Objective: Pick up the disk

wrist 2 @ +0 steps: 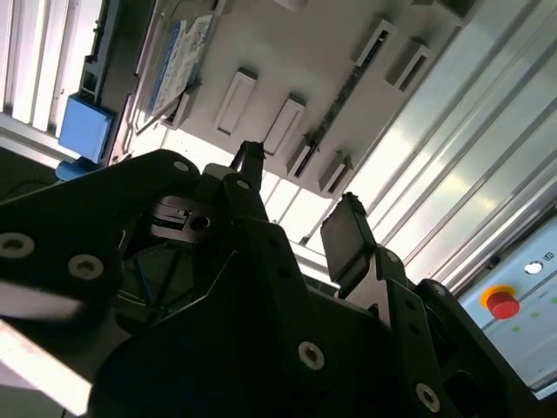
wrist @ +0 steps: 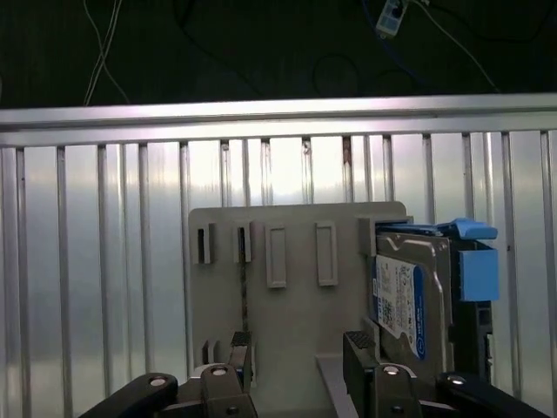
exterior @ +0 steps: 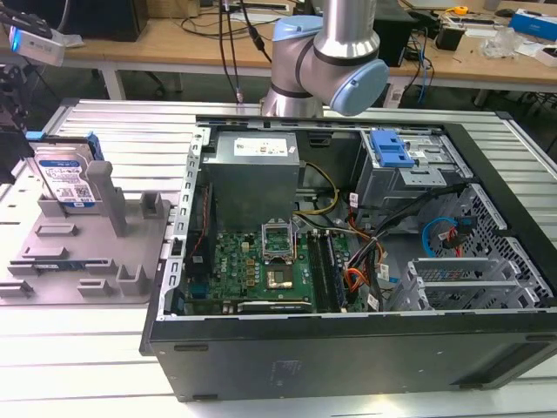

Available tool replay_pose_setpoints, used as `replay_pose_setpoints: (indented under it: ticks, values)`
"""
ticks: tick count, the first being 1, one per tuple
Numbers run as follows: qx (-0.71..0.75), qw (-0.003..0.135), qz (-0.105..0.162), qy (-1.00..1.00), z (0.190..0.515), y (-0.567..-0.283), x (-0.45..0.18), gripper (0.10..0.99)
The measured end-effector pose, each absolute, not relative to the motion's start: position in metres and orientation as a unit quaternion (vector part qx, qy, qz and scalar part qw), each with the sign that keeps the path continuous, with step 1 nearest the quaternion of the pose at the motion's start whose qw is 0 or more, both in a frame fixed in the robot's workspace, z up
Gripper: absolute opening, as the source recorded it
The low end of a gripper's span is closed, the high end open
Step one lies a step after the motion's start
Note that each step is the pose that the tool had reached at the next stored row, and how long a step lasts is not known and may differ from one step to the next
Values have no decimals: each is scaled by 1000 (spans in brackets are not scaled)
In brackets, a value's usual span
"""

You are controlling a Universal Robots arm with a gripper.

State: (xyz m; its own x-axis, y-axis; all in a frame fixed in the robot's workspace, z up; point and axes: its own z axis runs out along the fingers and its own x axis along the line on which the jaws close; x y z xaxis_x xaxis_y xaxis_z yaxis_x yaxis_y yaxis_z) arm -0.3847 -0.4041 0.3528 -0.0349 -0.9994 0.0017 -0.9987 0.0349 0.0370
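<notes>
Hand point(wrist: 300, 353) wide open and empty; disk point(exterior: 65, 178) stands on edge at the 10 o'clock corner of the grey holder point(exterior: 96, 252) in the exterior view, just outside one finger point(wrist: 359, 353) in the first wrist view.

The silver disk point(wrist: 416, 300) bears a white-and-blue label; its holder point(wrist: 296, 326) is grey.

I note a ribbed silver aluminium work table point(exterior: 122, 131), with bright glare along its slats. Behind it stand long light-wood benches point(exterior: 174, 39), over a dark floor point(exterior: 165, 85).
</notes>
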Motion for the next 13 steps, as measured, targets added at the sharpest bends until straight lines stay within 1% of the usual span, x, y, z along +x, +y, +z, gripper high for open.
replay_pose_setpoints:
  ticks: [13]
  values:
    - [695, 14, -12, -719, 353, -342, -395, 541]
